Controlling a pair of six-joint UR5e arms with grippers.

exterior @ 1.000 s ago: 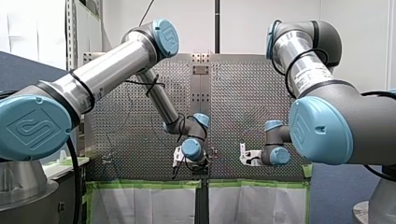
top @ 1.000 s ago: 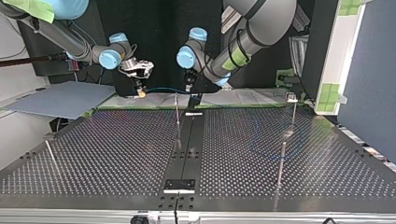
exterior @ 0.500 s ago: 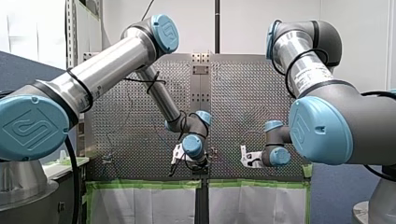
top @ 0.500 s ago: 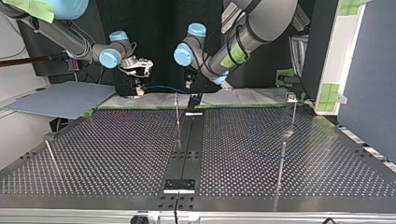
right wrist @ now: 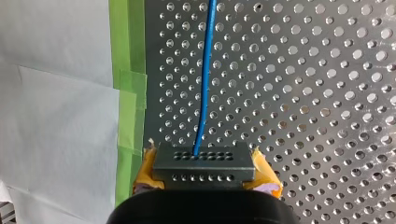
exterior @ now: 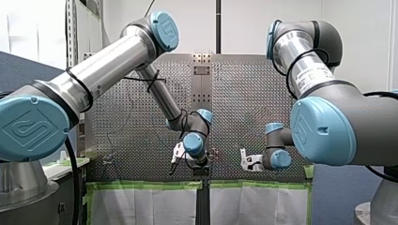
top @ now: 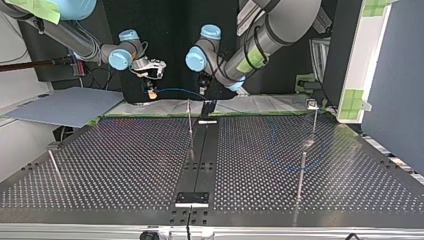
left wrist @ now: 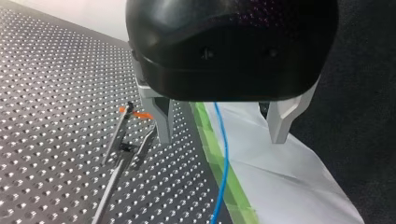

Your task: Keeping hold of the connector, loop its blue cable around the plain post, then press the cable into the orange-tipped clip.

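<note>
since a second ago our right gripper [top: 151, 92], in the upper left of the top view, has risen a little and slid toward the frame's middle. the blue cable [top: 177, 90] now arcs slightly higher between it and our left gripper [top: 202, 91], just right of it. in the front view our left arm's wrist has lifted slightly at the frame's centre. the thin posts on the perforated table [top: 125, 160] stand where they were.

the right wrist view shows our right gripper clamped on the dark connector [right wrist: 204, 158], with a yellow pad [right wrist: 265, 173] pressed on each side. the cable leaves the connector's face and runs straight ahead over the table, beside the green tape [right wrist: 128, 93].

the left wrist view shows our left gripper's metal fingers [left wrist: 163, 123] spread wide, gripping nothing. the cable passes between them and touches neither, as far as we can see. the orange-tipped clip [left wrist: 133, 113] stands on the table just beside one finger, apart from the cable.
</note>
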